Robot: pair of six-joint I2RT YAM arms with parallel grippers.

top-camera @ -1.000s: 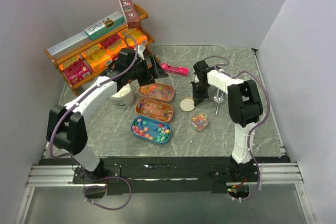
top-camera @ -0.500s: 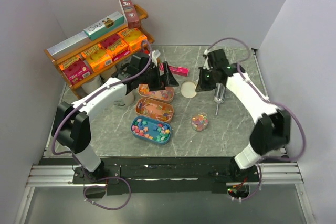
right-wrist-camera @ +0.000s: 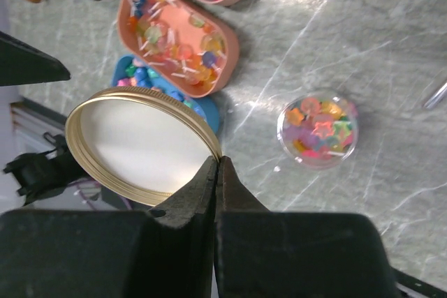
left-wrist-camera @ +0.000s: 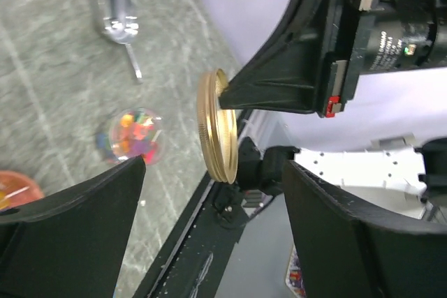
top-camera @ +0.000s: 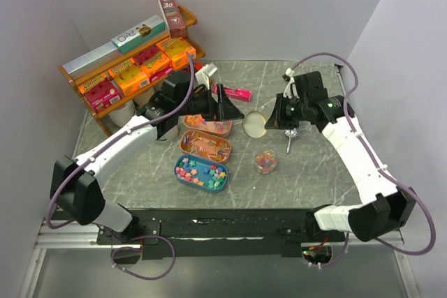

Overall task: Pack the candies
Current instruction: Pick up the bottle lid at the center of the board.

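The candies (top-camera: 265, 161) fill a small clear jar on the table, also seen in the right wrist view (right-wrist-camera: 318, 129) and the left wrist view (left-wrist-camera: 133, 135). More candies lie in three oval trays (top-camera: 184, 176). My right gripper (top-camera: 274, 119) (right-wrist-camera: 218, 162) is shut on the rim of a gold jar lid (top-camera: 255, 123) (right-wrist-camera: 136, 143), held in the air left of and above the jar. My left gripper (top-camera: 229, 106) (left-wrist-camera: 213, 172) is open and empty, with its jaws facing the lid (left-wrist-camera: 216, 127) edge-on from the left.
A metal scoop (top-camera: 290, 135) lies right of the lid. A wooden shelf (top-camera: 185, 13) with orange and pink boxes stands at the back left. A pink box (top-camera: 239, 93) lies behind the trays. A white container (top-camera: 165, 130) sits left of them.
My right gripper lifted the lid from the table and carried it up and back. My left gripper reached right toward the lid.
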